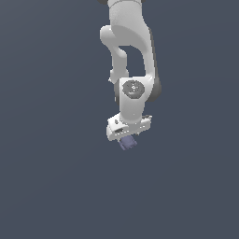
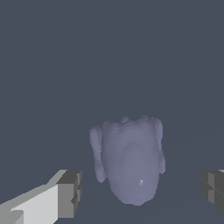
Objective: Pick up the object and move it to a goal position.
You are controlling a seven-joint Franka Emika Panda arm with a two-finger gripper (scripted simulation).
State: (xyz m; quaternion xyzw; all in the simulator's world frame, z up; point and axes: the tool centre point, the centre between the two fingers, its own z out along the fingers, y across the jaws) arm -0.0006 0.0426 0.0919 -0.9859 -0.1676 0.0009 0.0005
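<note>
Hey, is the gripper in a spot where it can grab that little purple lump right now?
Cannot tell; whether it is low enough to grab the lump is not clear from these views. The gripper looks open, with the purple lump lined up between its fingers and a gap on each side. Nothing else shows in the way.

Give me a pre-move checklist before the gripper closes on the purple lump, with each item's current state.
1. Object located: ok. The bluish-purple lump shows in both views.
2. Gripper open: ok. In the wrist view the two fingertips stand wide apart, neither touching the lump.
3. Lump lined up between the fingers: ok. It sits below the gap, roughly centred, slightly nearer one finger.
4. Gripper low enough for a grasp: cannot tell. In the exterior view the lump peeks out just under the gripper, but contact height is not clear.
5. Obstacles nearby: ok. Only the plain grey surface shows around the lump.
6. Goal position: cannot tell. No marker is visible in either view.
</note>
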